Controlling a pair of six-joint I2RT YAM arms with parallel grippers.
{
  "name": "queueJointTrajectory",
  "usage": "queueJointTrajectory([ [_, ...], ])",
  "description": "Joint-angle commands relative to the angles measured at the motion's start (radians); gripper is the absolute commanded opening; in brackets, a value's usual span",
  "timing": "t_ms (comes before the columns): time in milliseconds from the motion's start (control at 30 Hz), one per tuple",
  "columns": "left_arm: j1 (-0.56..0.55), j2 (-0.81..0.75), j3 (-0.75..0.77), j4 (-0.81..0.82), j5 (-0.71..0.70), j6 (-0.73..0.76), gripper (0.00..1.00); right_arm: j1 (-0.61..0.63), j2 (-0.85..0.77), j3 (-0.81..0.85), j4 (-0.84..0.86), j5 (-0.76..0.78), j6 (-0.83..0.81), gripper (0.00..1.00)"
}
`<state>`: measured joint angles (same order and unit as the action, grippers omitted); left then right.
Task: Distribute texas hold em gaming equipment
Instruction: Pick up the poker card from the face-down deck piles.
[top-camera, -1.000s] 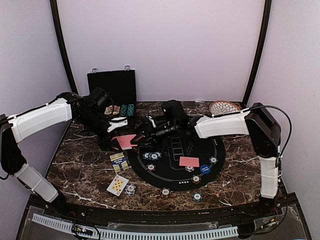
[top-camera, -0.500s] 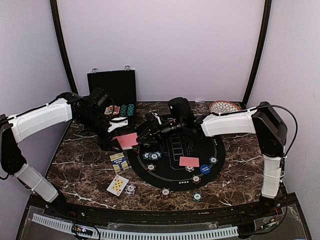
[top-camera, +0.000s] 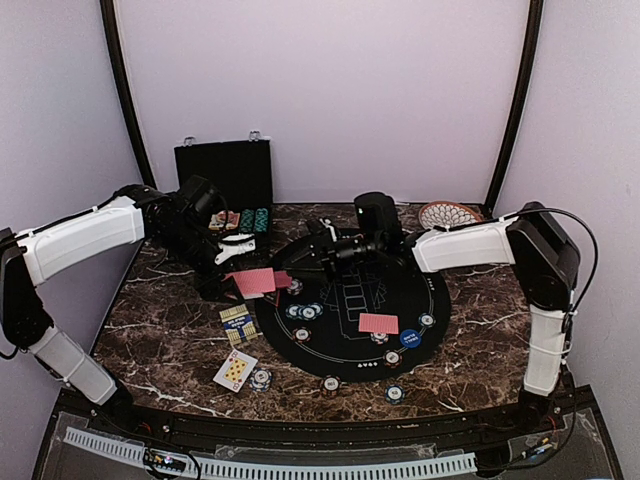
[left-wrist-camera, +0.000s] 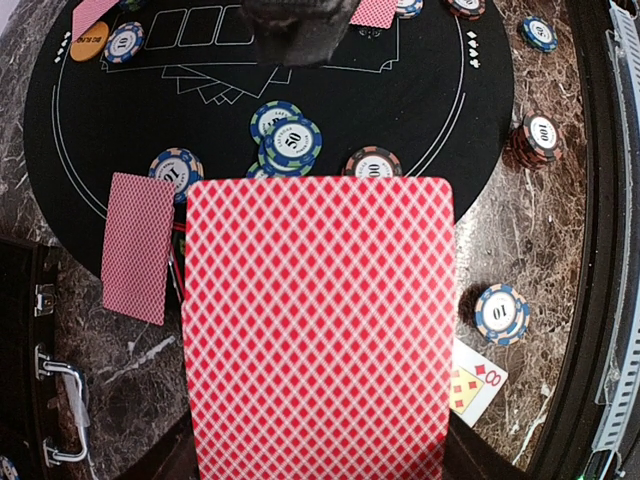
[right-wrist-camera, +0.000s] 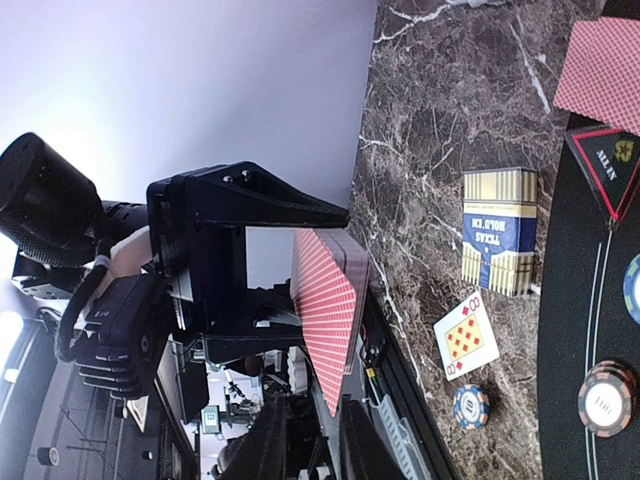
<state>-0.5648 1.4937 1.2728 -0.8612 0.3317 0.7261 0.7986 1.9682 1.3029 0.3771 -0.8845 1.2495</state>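
My left gripper (top-camera: 238, 272) is shut on a deck of red-backed cards (top-camera: 255, 281) and holds it above the marble at the mat's left edge. The deck fills the lower middle of the left wrist view (left-wrist-camera: 318, 320). My right gripper (top-camera: 301, 262) hovers just right of the deck, with its fingers (right-wrist-camera: 272, 440) apart and nothing between them. A single red-backed card (left-wrist-camera: 138, 245) lies flat beside the deck at the mat's rim, and shows in the right wrist view (right-wrist-camera: 600, 70). Another red-backed card (top-camera: 378, 323) lies on the black mat (top-camera: 440, 300). Chips (top-camera: 305, 311) cluster on the mat.
A face-up eight of diamonds (top-camera: 235, 370) and a blue chip (top-camera: 261, 378) lie at front left. A card box (top-camera: 238, 325) lies near the mat. A blue disc (top-camera: 409, 338) is on the mat. The black chip case (top-camera: 224, 175) and patterned plate (top-camera: 447, 214) stand behind.
My right gripper has drawn back to the right, away from the deck. A single red-backed card now lies beside the deck at the mat's edge. The left arm has stayed still.
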Motion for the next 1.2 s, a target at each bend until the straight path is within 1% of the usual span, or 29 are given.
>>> queueJointTrajectory([
  [0, 0.004, 0.0, -0.001, 0.011, 0.015, 0.015, 0.0, 0.008, -0.039, -0.014, 0.019, -0.002, -0.022, 0.3],
  [100, 0.004, 0.001, 0.0, 0.011, 0.015, 0.016, 0.0, 0.028, -0.026, 0.007, -0.025, 0.005, -0.054, 0.36],
  [200, 0.004, 0.001, 0.0, 0.012, 0.018, 0.016, 0.0, 0.047, 0.003, 0.027, -0.034, -0.004, -0.054, 0.37],
  [567, 0.004, -0.005, -0.001, 0.007, 0.018, 0.015, 0.0, 0.08, 0.059, 0.072, -0.015, -0.02, -0.028, 0.3],
  [667, 0.005, -0.005, 0.003, 0.005, 0.018, 0.014, 0.0, 0.082, 0.064, 0.077, -0.003, -0.022, -0.019, 0.25],
  [800, 0.003, -0.005, 0.004, 0.004, 0.018, 0.014, 0.0, 0.082, 0.069, 0.065, 0.05, -0.023, 0.028, 0.09],
  [933, 0.003, -0.006, 0.004, 0.002, 0.016, 0.012, 0.0, 0.082, 0.073, 0.06, 0.098, -0.023, 0.056, 0.01],
  [967, 0.004, -0.006, 0.003, 0.001, 0.016, 0.012, 0.0, 0.081, 0.072, 0.057, 0.102, -0.023, 0.059, 0.0],
  [1167, 0.004, -0.007, 0.003, -0.001, 0.011, 0.012, 0.0, 0.058, 0.03, 0.019, 0.132, -0.007, 0.074, 0.0],
])
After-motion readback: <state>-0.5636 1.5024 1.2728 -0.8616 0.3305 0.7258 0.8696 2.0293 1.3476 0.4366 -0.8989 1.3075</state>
